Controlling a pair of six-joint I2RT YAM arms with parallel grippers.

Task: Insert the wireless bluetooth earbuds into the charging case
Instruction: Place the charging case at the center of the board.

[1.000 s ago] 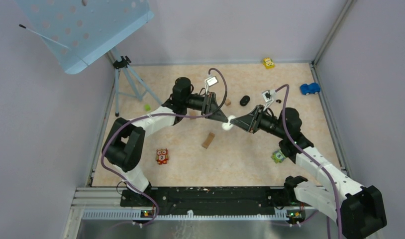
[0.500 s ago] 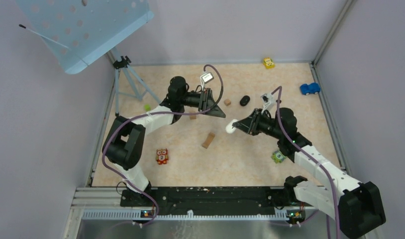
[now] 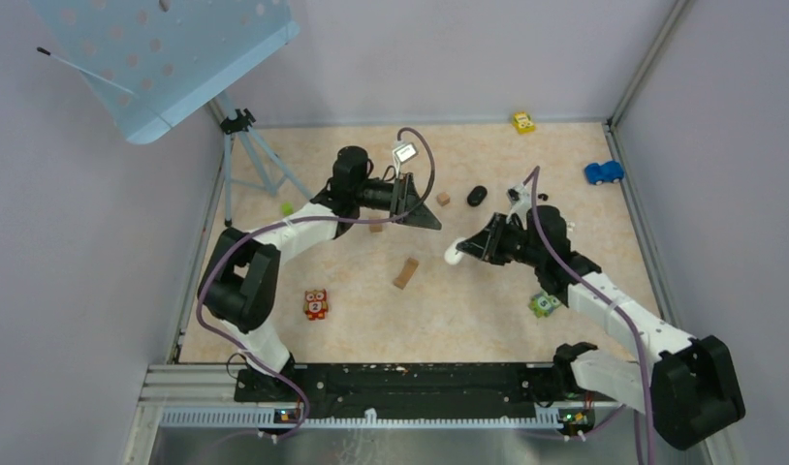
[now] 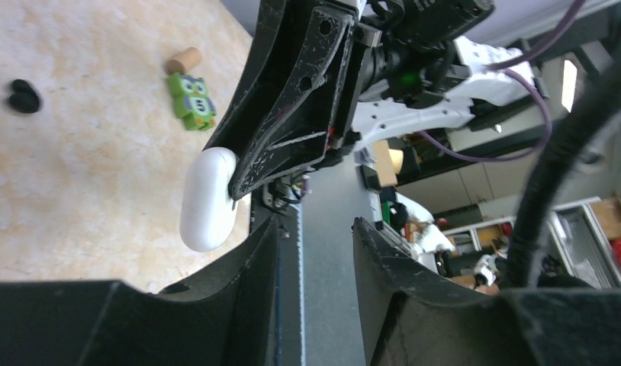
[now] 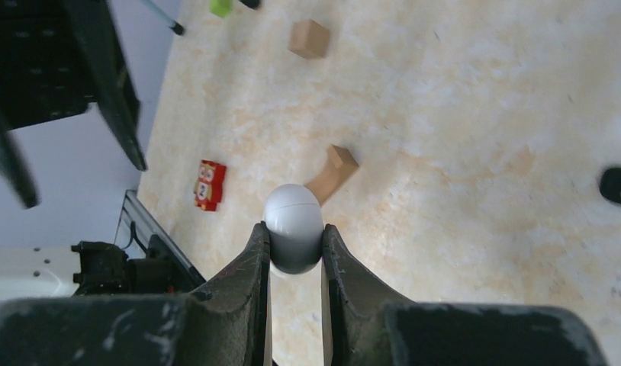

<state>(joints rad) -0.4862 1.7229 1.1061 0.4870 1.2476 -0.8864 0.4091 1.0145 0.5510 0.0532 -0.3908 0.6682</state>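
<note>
Overhead view of a speckled beige table (image 3: 468, 320) with two robot arms reaching in from its near edge. On it lie three tan wooden blocks (image 3: 406, 273), a yellow toy car (image 3: 523, 122), a blue toy car (image 3: 604, 172), a red owl block (image 3: 316, 304), a green owl block (image 3: 543, 305), one small green piece (image 3: 287, 208) and one black rounded object (image 3: 477, 196). There is one white charging case (image 5: 292, 217). A second ago both gripper tips met at the case in mid-table; now they stand apart, the case carried slightly nearer and to the right. The right gripper (image 3: 462, 251) pinches the case between its fingertips, clear of the table. The left gripper (image 4: 315, 225) has its jaws parted with nothing between them. The case sits just right of and nearer than its tip, not touching. The earbuds are too small to make out.
</note>
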